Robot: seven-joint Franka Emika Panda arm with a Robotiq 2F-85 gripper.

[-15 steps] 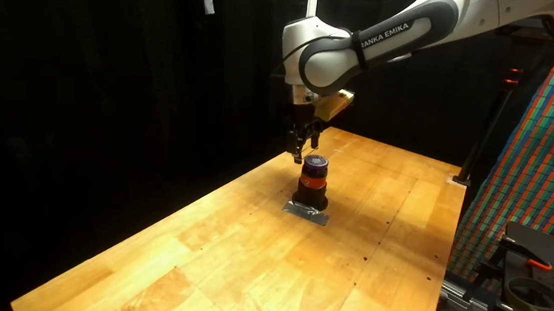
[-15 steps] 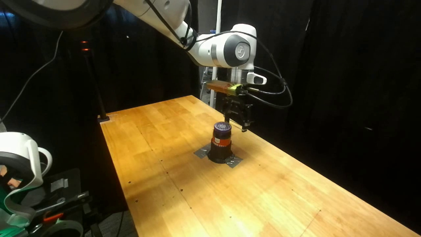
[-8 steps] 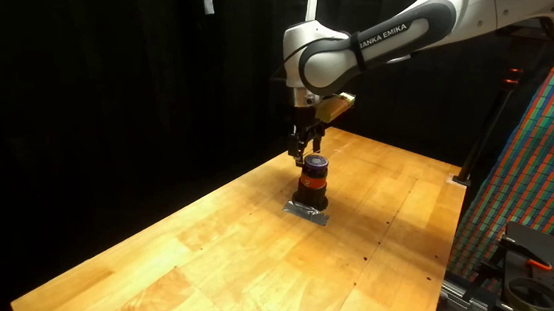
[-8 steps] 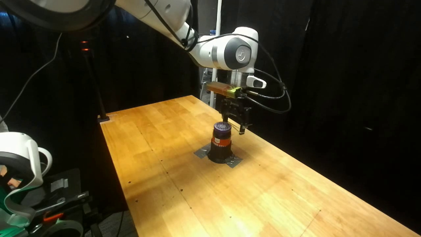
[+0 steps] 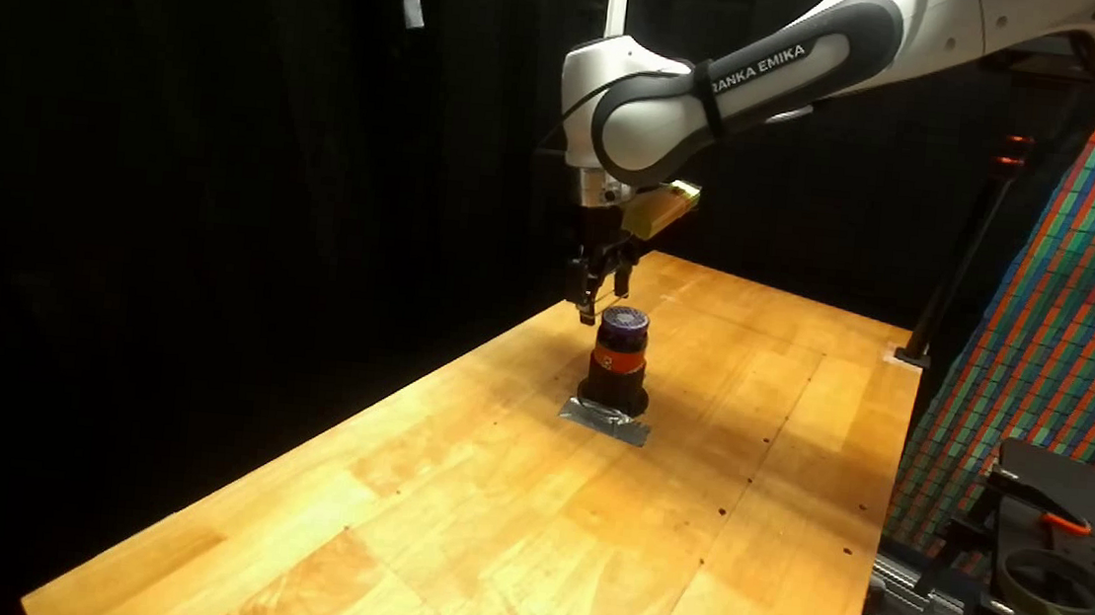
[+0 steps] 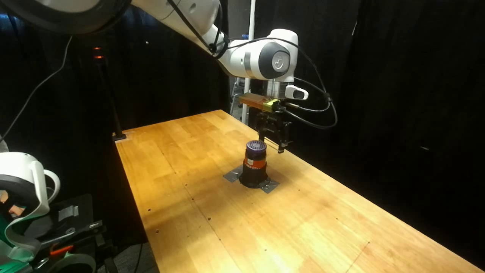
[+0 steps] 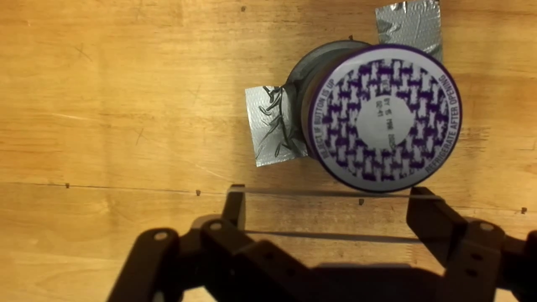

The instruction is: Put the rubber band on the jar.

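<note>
The jar [image 5: 619, 360] stands upright in a black base on the table in both exterior views [image 6: 255, 162]. Its purple and white lid [image 7: 385, 119] fills the upper right of the wrist view. My gripper [image 7: 328, 191] is open, its fingers wide apart. The rubber band [image 7: 335, 237] is stretched around both fingers as two thin strands across the gap. The gripper is beside the jar, near lid height, in both exterior views [image 5: 604, 308] [image 6: 271, 146]. In the wrist view one strand passes along the lid's lower edge; I cannot tell whether they touch.
Silver tape [image 7: 275, 126] holds the black base to the wooden table [image 5: 487, 540]. A thin dark post [image 5: 949, 253] stands at the table's far corner. A black cart [image 5: 1071, 552] with a tape roll and tools stands beside the table.
The gripper dipped slightly toward the jar half a second ago and has since risen and drawn back a little. The band stays stretched on the fingers. The jar has not moved.
</note>
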